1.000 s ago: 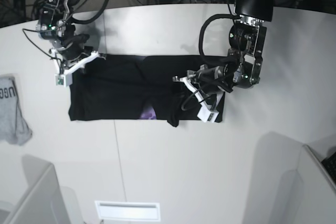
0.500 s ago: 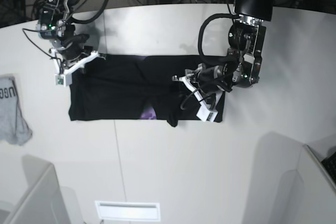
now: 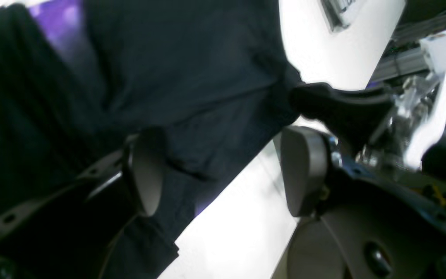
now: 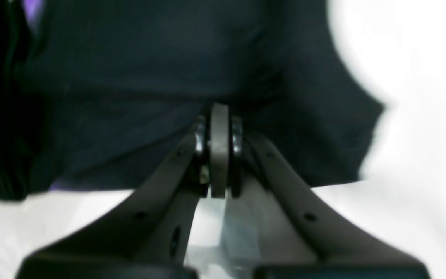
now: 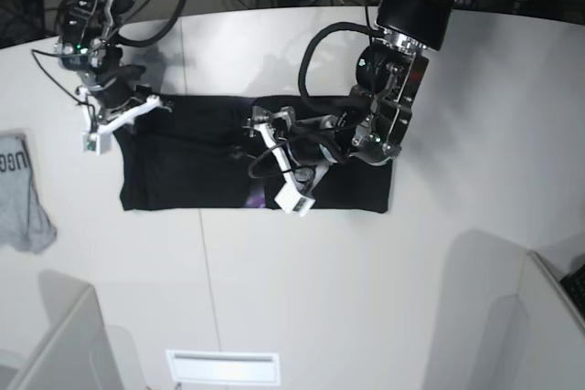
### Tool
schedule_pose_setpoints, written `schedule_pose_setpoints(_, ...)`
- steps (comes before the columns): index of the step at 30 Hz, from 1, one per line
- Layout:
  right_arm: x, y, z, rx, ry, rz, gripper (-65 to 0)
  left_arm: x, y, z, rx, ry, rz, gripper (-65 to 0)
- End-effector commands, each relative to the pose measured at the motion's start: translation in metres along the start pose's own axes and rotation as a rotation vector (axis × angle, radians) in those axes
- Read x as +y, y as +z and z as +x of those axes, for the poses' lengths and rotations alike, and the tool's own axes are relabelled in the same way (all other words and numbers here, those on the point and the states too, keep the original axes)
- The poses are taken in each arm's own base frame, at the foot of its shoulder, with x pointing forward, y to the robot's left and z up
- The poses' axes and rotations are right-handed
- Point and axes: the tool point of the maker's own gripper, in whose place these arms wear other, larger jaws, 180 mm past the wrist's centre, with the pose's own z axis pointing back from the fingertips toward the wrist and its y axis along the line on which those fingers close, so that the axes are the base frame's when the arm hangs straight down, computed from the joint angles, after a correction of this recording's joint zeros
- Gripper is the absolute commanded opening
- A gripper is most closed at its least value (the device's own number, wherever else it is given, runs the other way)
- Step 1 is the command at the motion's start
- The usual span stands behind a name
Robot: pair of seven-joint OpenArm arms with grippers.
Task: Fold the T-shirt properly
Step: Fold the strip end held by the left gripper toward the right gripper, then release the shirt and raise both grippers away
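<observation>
The black T-shirt (image 5: 192, 162) lies as a wide folded band on the white table, with a bit of purple print (image 5: 259, 198) showing at its front edge. My left gripper (image 5: 276, 160) is open and hovers well above the shirt's middle. In the left wrist view the gripper (image 3: 223, 174) has its pads wide apart, with the T-shirt (image 3: 188, 77) under one finger. My right gripper (image 5: 119, 122) is at the shirt's far left corner. In the right wrist view the gripper (image 4: 220, 116) is shut, tips at the T-shirt (image 4: 149, 77) edge.
A small grey garment (image 5: 18, 194) with dark lettering lies at the table's left edge. Grey panels stand at the front left (image 5: 55, 335) and front right (image 5: 512, 317). A white slot (image 5: 222, 367) sits at the front.
My left arm has swung leftward across the shirt from its right part to its middle. The hanging flap at the front edge is gone. My right gripper has shifted slightly left.
</observation>
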Motion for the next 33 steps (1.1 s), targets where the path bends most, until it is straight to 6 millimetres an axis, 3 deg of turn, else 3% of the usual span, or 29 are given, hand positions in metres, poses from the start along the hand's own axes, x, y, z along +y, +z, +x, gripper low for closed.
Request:
schedule_pose_setpoints(1,0.000,0.005,0.020,-0.072,-0.025,0.020,-65.0,0.005,0.016,0.029,-0.100,-0.006,0.010,-20.9)
schedule_pose_setpoints(4,-0.006,0.011,0.039,-0.133,-0.113,0.055,-65.0,0.048,0.060,0.042,-0.208,0.054,0.117,-21.9)
schedule_pose_setpoints(7,-0.016,0.010,0.053,-0.090,-0.114,0.074,-63.8,0.098,0.109,0.045,-0.283,0.106,0.250,-36.0)
schedule_pose_setpoints(10,-0.022,-0.003,0.062,-0.023,-0.135,0.098,-34.8,0.141,0.158,0.037,-0.319,0.142,0.383,-59.9)
schedule_pose_setpoints(11,-0.024,-0.006,0.063,-0.008,-0.147,0.111,-26.3,0.153,0.172,0.030,-0.322,0.156,0.421,-65.0)
schedule_pose_setpoints(13,-0.027,-0.011,0.065,0.008,-0.176,0.144,-15.0,0.172,0.199,0.017,-0.321,0.179,0.493,-65.0)
schedule_pose_setpoints(16,-0.036,-0.017,0.071,0.024,-0.212,0.174,-13.5,0.194,0.228,-0.009,-0.308,0.226,0.579,-65.0)
schedule_pose_setpoints(23,-0.075,-0.039,0.079,0.092,-0.287,0.134,-13.4,0.203,0.243,-0.062,-0.242,0.303,0.635,-65.0)
schedule_pose_setpoints(27,-0.084,-0.049,0.066,0.136,-0.309,0.140,-13.1,0.203,0.242,-0.063,-0.243,0.306,0.633,-65.0)
schedule_pose_setpoints(33,-0.070,-0.060,0.034,0.245,-0.150,0.171,-13.4,0.206,0.239,-0.057,-0.252,0.310,0.628,-65.0)
